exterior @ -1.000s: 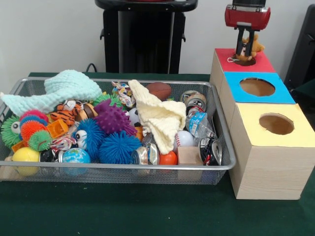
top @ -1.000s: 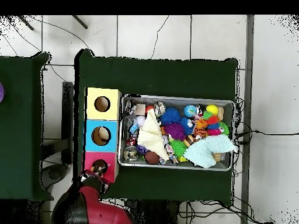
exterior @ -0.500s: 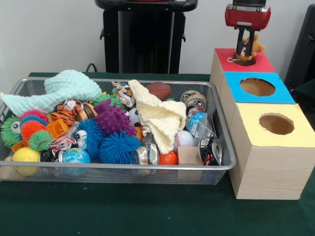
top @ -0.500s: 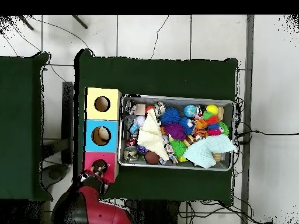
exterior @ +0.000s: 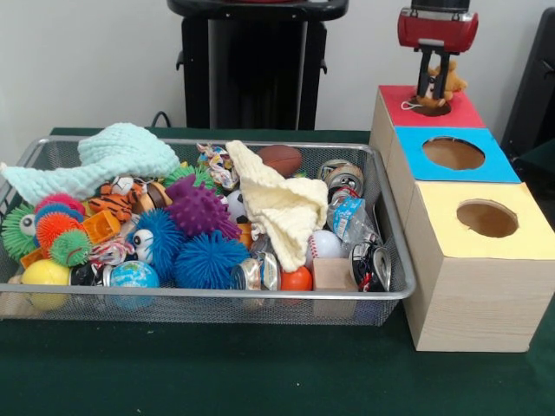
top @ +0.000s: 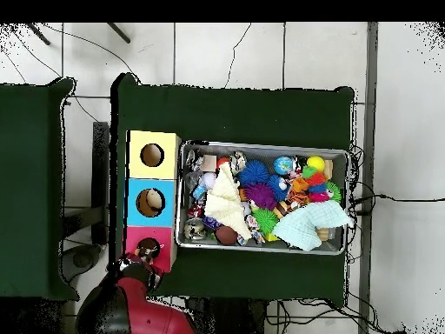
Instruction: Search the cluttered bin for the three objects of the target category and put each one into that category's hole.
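Gripping a small brown plush animal [exterior: 448, 81], our jaws hang directly over the hole in the red box top [exterior: 431, 107], the toy just above the opening. Beside them, toward the camera in the front view, we see the blue box [exterior: 453, 153] and then the yellow box [exterior: 486, 218]. Well off to the side sits the wire mesh bin [exterior: 395, 251], where the striped tiger plush [exterior: 113, 204] lies among spiky balls and knitted cloths on the green surface [exterior: 260, 373].
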